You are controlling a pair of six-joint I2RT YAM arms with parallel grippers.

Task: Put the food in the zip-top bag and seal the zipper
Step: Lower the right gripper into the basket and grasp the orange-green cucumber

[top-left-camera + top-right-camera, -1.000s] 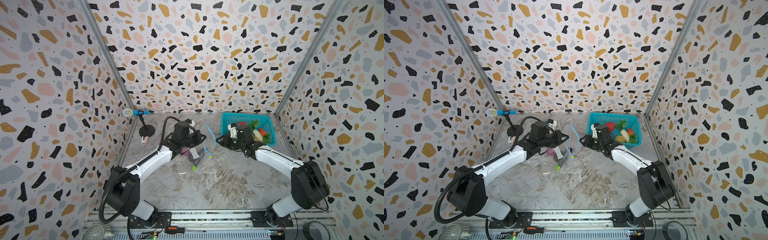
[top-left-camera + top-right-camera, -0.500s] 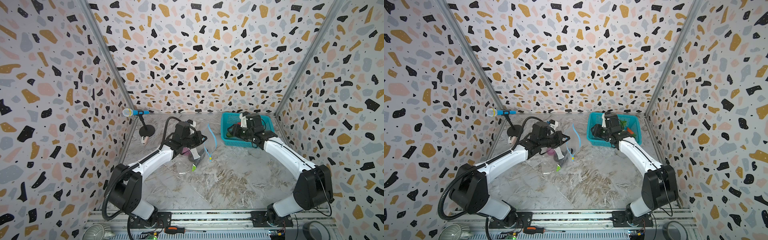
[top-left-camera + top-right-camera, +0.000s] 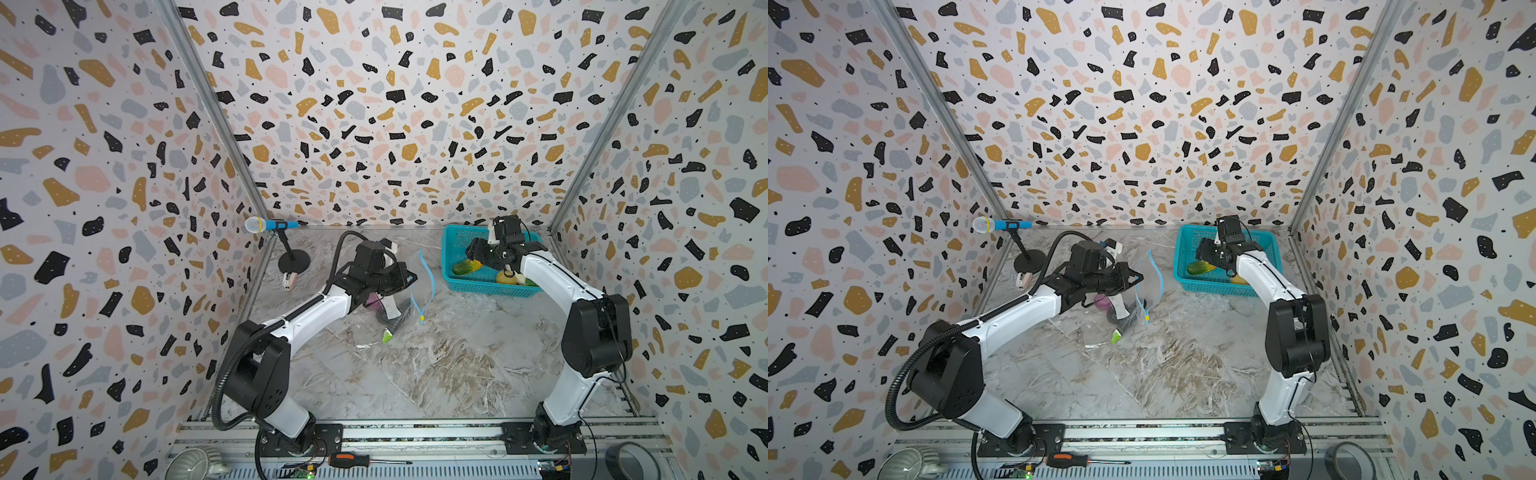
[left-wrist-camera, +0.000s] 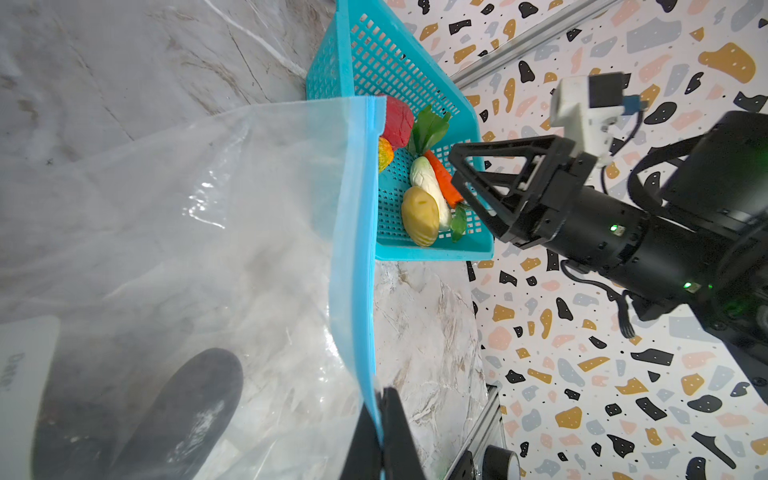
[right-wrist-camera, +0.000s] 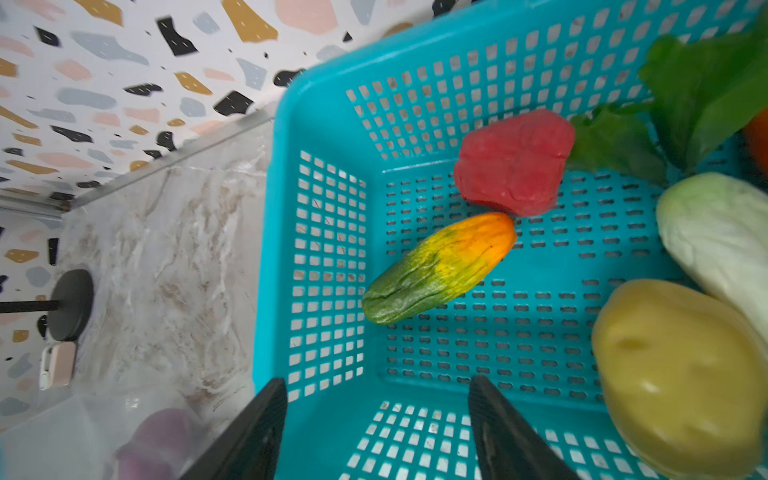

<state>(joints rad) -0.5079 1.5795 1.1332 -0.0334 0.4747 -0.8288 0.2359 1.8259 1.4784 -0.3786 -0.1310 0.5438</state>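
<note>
The clear zip-top bag (image 4: pixel 187 249) lies left of centre in both top views (image 3: pixel 399 291). My left gripper (image 4: pixel 380 399) is shut on its light-blue zipper (image 4: pixel 353 208) and holds the mouth edge up. A dark aubergine (image 4: pixel 166 407) and a purple onion (image 3: pixel 376 301) are in the bag. My right gripper (image 5: pixel 374 382) hangs open and empty over the teal basket (image 5: pixel 316 124). Ahead of it lie a green-orange gourd (image 5: pixel 440 268), red pepper (image 5: pixel 511 162), yellow piece (image 5: pixel 673 374), white cabbage (image 5: pixel 723 237), leafy greens (image 5: pixel 698 95) and carrot (image 4: pixel 442 178).
The basket (image 3: pixel 453 241) stands in the back right corner against the walls. A microphone on a stand (image 3: pixel 270 225) is at the back left, with a small pink and white object (image 3: pixel 289 279) beside its base. The yellow slider (image 3: pixel 422 318) hangs at the zipper's lower end.
My right gripper has moved from the basket's near-left edge back over the basket, and its jaws have spread wider. The left gripper has kept its hold on the zipper.
</note>
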